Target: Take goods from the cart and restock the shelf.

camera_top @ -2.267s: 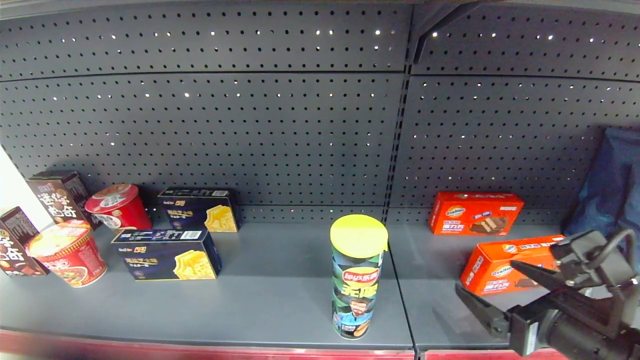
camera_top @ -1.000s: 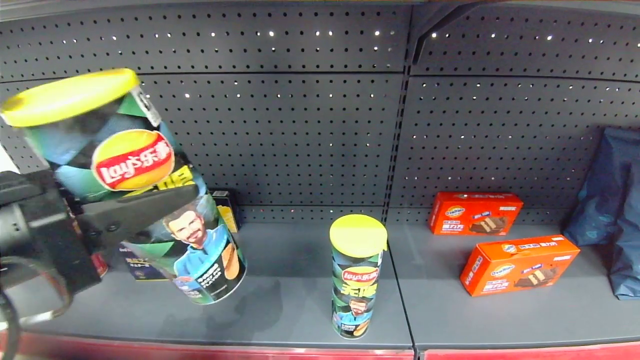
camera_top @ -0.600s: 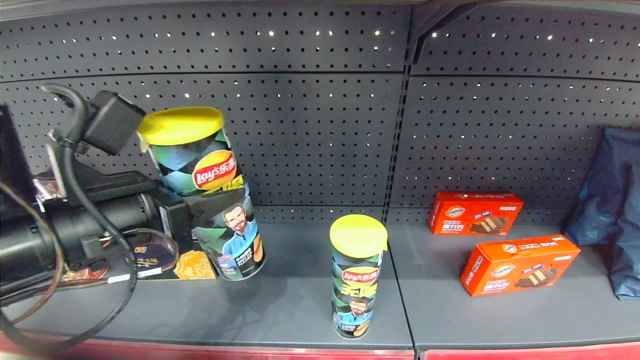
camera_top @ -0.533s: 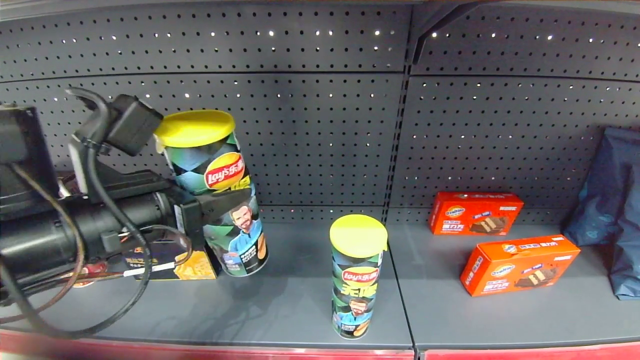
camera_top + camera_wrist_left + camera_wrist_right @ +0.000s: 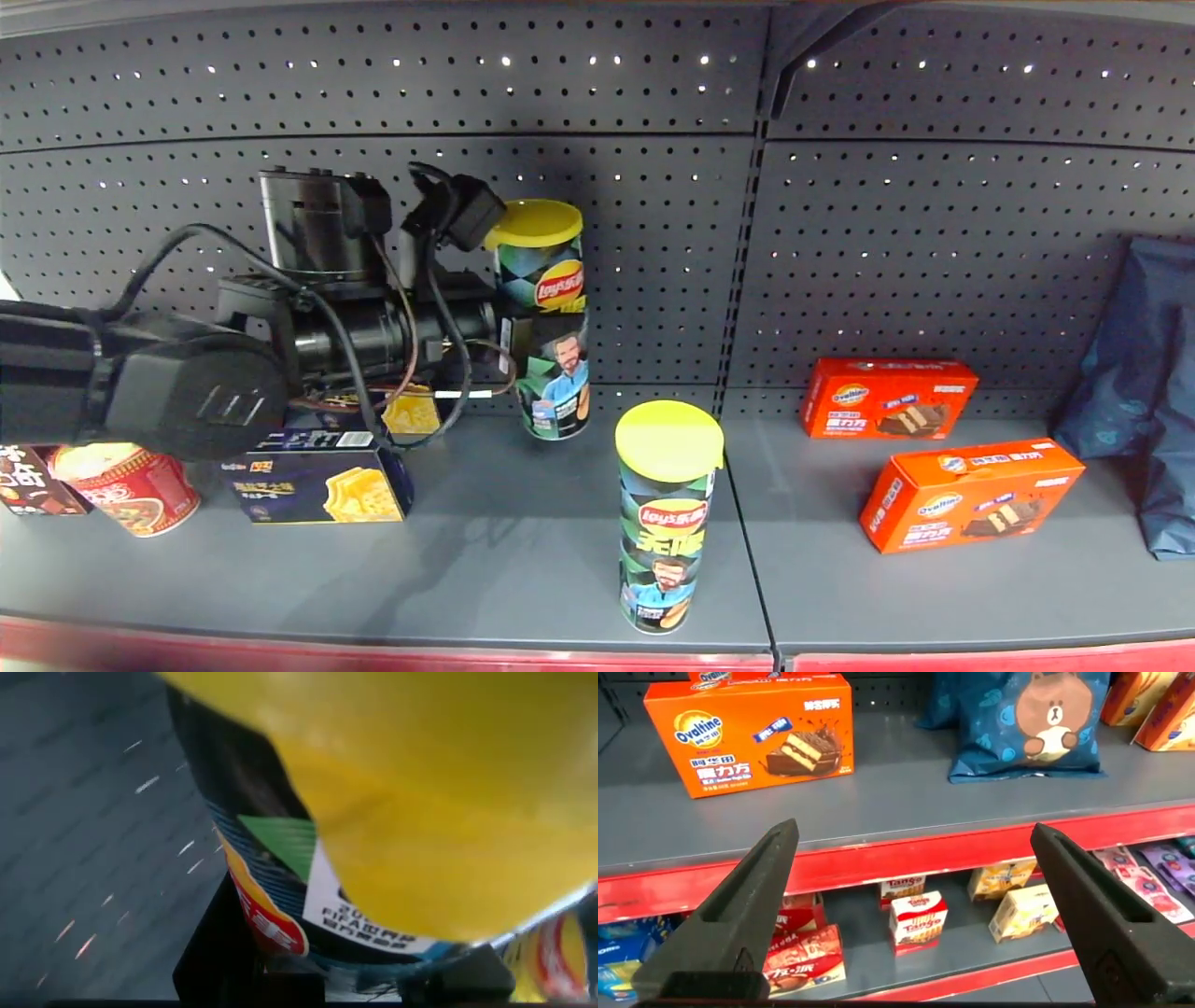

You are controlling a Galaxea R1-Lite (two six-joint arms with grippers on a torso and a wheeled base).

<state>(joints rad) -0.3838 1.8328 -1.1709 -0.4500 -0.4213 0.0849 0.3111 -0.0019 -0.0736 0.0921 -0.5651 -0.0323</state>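
the left gripper (image 5: 549, 343) is clamped on a tall cylindrical chip can (image 5: 546, 280) with a green-and-black printed wall and a yellow plastic lid, its dark fingers (image 5: 519, 334) pressing the can's middle from the side. the arm comes in level from the robot's left. the chip can stands upright: its long axis runs vertical, lid up, base down, printed face toward the camera. it is held in the air above the dark grey metal shelf (image 5: 504, 569), well short of the perforated grey back panel (image 5: 635, 168). in the left wrist view the yellow lid (image 5: 439, 793) looms close.

the right gripper (image 5: 910, 915) has its two black fingers spread wide apart, holding nothing.

a second chip can (image 5: 667, 523) of the same kind stands upright near the shelf's front edge, apart from the held one, nearer the camera and to its right. dark blue rectangular boxes (image 5: 317, 478) and a red noodle cup (image 5: 126, 485) lie left; two orange cardboard boxes (image 5: 971, 495) and a dark blue bag (image 5: 1144, 373) lie right.
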